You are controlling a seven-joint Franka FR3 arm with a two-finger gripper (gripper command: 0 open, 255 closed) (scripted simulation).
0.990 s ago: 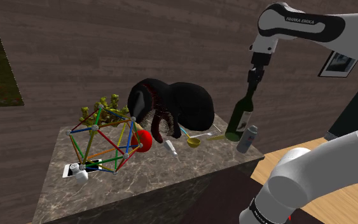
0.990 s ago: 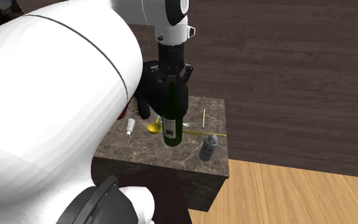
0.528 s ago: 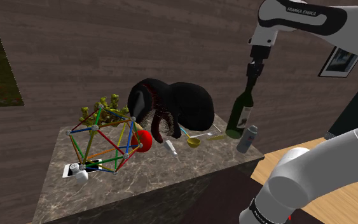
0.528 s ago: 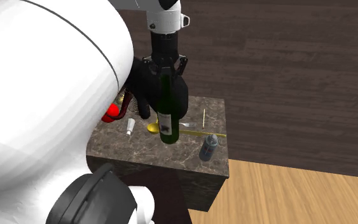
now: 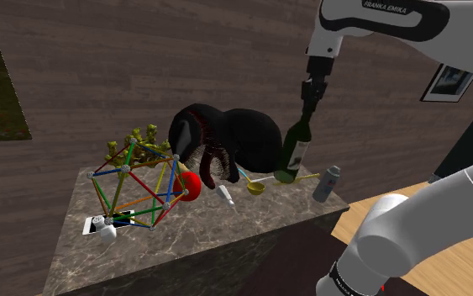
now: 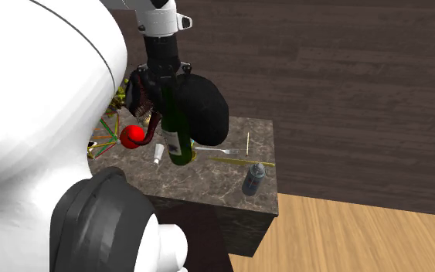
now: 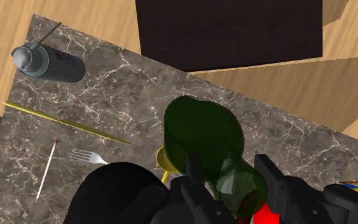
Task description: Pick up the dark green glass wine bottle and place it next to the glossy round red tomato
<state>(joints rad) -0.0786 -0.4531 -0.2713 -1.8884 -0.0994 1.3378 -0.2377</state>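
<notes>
Dark green wine bottle (image 5: 293, 157), clamped at the neck by the black gripper (image 5: 307, 103) and hanging nearly upright, right of centre in the shoulder view, a pale label on its belly. In the second exterior view, the same bottle (image 6: 175, 133) left of centre, base low over the marbled tabletop (image 6: 208, 189); cannot tell for sure whether clear of the stone. From the wrist, looking down the glass (image 7: 203, 137) lengthwise, with a black finger (image 7: 268, 175) pressed against either side of the neck.

Glossy red tomato (image 5: 189, 186) well apart from the bottle, near the middle of the shoulder view, touching a ball-shaped frame of coloured rods (image 5: 134, 187) on its left. In the second exterior view, tomato (image 6: 133, 137) just left of the bottle's body.

Behind both, toward the wall, a bulky rounded black object (image 5: 247, 139) with a ribbed, red-lined opening. Just below and left of the bottle's base in the shoulder view, a small yellow ladle (image 5: 256, 187) lying on the marble.

Further out, a grey can (image 5: 328, 182) near the table's right corner, standing upright. In the wrist view, the can (image 7: 47, 62) at upper left, then a thin yellow rod (image 7: 66, 122), a fork (image 7: 88, 154) and a pale stick (image 7: 47, 168) spread across the stone between can and bottle.
</notes>
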